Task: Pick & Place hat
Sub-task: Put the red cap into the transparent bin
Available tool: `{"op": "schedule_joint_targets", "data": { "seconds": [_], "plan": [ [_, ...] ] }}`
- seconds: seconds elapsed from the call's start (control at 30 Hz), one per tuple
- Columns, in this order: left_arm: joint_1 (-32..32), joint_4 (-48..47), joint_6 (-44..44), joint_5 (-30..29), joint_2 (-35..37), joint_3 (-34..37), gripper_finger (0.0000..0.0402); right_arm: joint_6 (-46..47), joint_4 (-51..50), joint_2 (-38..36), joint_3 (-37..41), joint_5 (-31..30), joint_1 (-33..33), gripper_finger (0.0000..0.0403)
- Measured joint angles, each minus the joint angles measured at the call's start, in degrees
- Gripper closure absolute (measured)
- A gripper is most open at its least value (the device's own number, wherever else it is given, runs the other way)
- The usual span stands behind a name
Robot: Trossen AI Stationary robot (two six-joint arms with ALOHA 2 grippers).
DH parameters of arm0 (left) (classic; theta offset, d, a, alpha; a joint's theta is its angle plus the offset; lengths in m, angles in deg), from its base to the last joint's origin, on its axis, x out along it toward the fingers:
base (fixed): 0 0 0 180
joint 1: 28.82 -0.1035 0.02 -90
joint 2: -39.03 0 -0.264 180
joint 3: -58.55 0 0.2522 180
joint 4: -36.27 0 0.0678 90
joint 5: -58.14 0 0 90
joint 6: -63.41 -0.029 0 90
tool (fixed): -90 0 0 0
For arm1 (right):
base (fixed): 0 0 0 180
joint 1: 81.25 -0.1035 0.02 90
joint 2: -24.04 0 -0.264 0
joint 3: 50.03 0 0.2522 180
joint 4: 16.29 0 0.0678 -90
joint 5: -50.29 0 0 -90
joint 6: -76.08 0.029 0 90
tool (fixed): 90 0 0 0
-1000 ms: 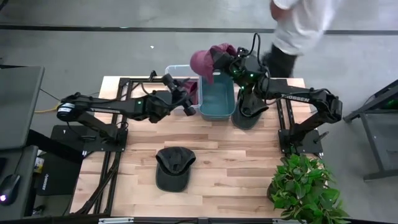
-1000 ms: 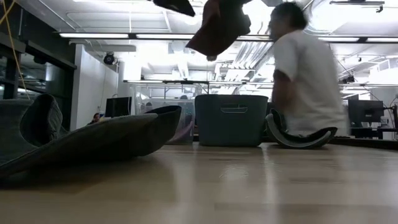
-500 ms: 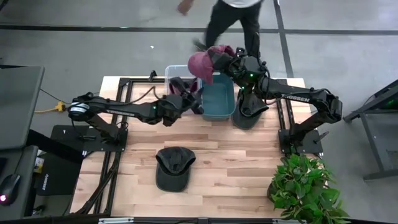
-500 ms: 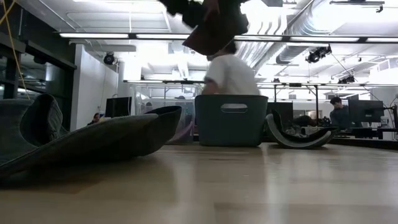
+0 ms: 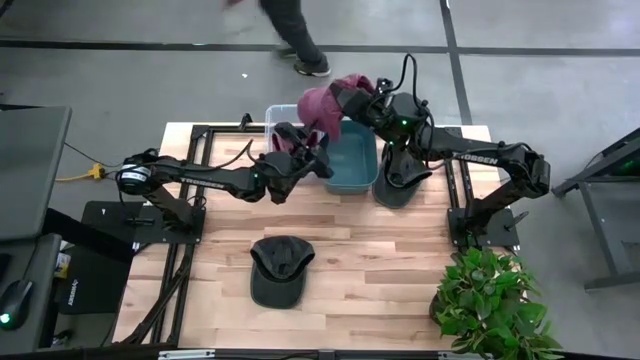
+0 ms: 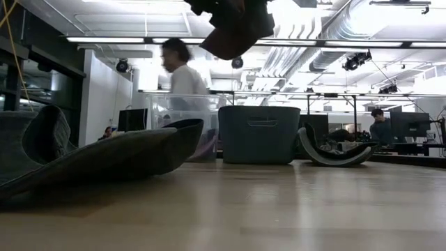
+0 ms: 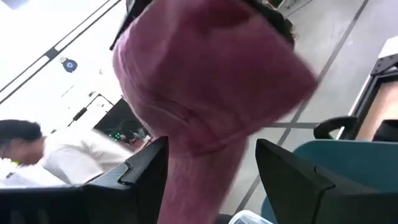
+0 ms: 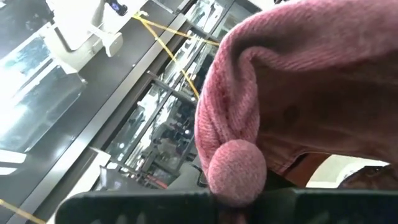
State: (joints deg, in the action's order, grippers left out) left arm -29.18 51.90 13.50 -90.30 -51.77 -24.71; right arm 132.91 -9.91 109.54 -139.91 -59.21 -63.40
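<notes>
High view: you look straight down on the whole worktop. Low view: you look level across its surface, a dark cap close to the lens. Each wrist view faces the maroon hat closely; all four views share it.

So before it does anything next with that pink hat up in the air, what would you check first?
1. Right gripper has the pink hat: ok, held up.
2. Left gripper open near the hat: ok, its fingers are spread.
3. Hat over the teal bin: not ok, it hangs past the bin's far edge.
4. Person clear of the table: ok, walking on the floor beyond.
5. Dark cap out of the way: ok, lying near the front.
</notes>
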Motion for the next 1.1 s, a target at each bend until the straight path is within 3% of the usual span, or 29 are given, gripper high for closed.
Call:
{"op": "schedule_joint_targets", "data": {
  "seconds": [0.43, 0.67, 1.1],
  "plan": [
    [0.0, 5.6, -3.9, -2.4, -0.2, -1.1, 0.0179, 0.1, 0.3, 0.0, 0.0, 0.9, -0.8, 0.0403],
    [0.0, 4.7, -3.8, 1.1, -0.2, -2.1, 0.0179, 1.2, 0.7, 0.0, 0.0, 1.7, -0.8, 0.0403],
    [0.0, -2.1, -3.8, 0.0, -0.2, -2.2, 0.0179, 1.3, 2.1, 0.0, 0.0, 1.7, -0.8, 0.0403]
  ]
}}
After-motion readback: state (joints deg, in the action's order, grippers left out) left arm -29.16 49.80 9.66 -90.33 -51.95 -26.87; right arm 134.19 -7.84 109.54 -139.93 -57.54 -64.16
